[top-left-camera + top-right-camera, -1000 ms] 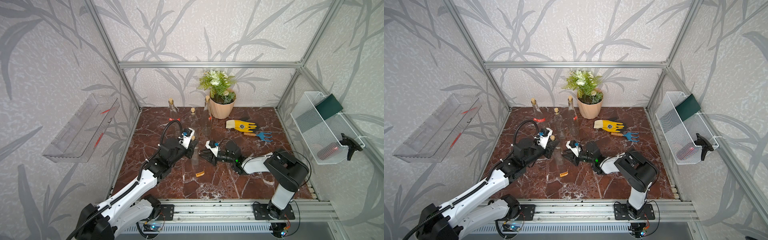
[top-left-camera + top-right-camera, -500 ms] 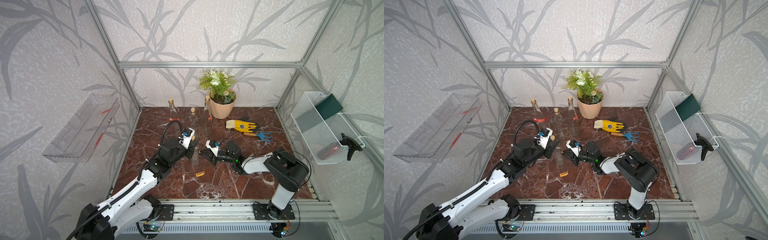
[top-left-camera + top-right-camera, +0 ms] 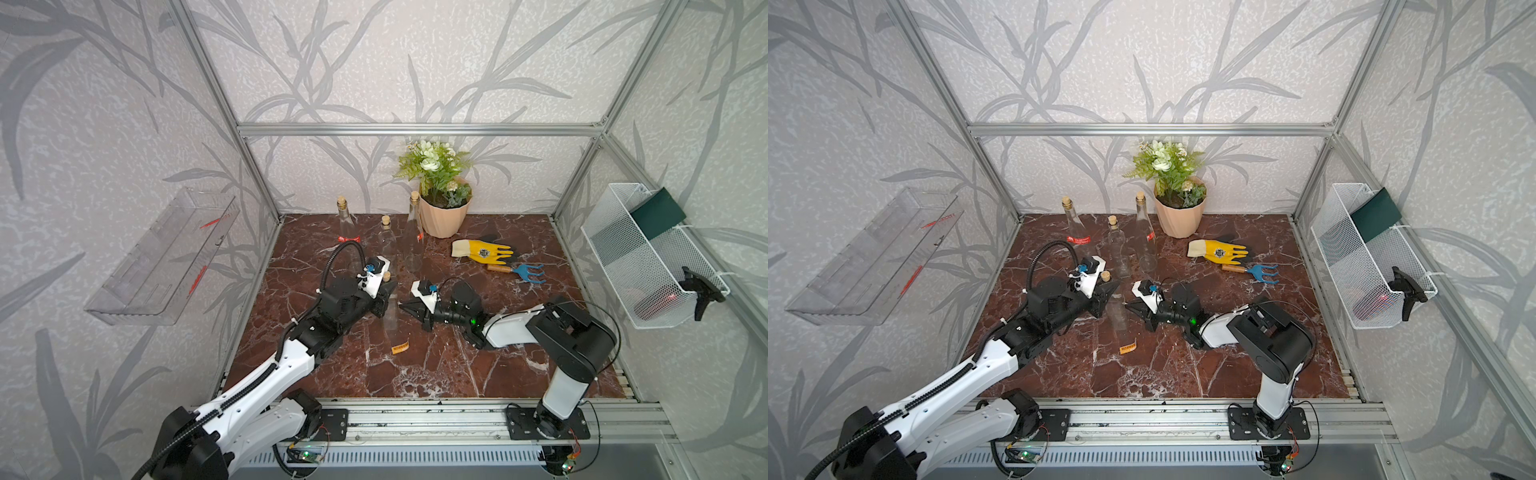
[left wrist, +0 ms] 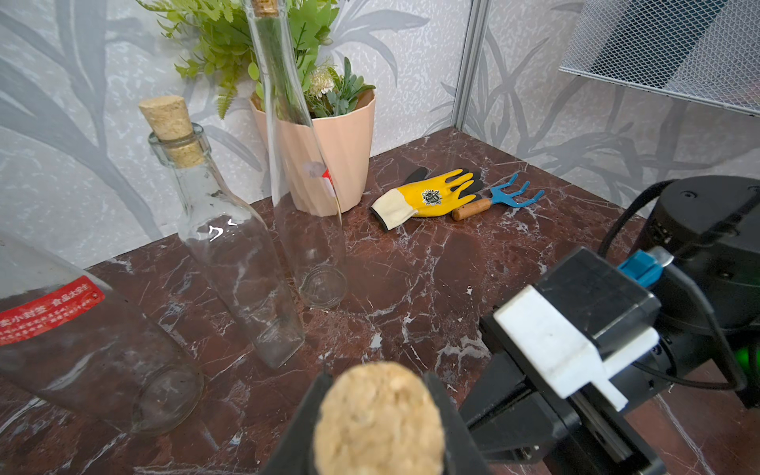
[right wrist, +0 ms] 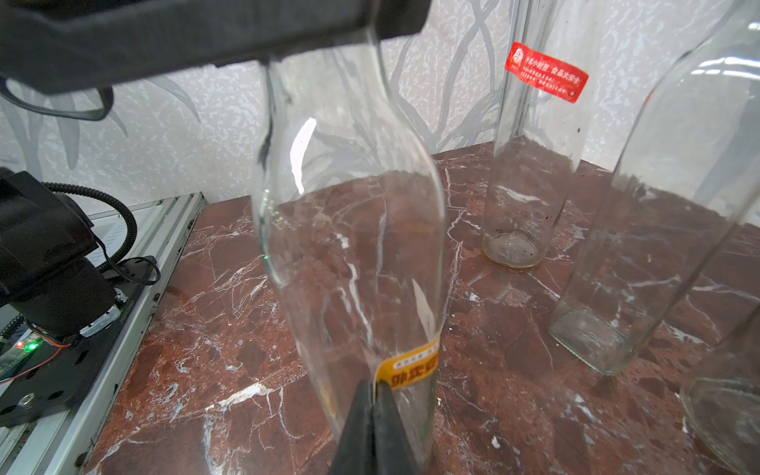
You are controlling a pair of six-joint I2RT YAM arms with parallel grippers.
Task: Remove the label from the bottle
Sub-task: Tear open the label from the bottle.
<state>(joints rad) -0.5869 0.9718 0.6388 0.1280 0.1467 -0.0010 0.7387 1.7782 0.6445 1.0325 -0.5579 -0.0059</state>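
Bottle [image 5: 349, 230]: stands upright on the table [image 3: 457, 365] between both arms, near three other bottles [image 3: 1117, 249]. Gripped at the neck, just under the cork [image 4: 378, 427], by the left gripper [image 4: 377, 378], jaws partly apart around the glass. Not held by the right gripper [image 5: 373, 395], jaws nearly closed above the yellow label [image 5: 413, 366] low on the glass.
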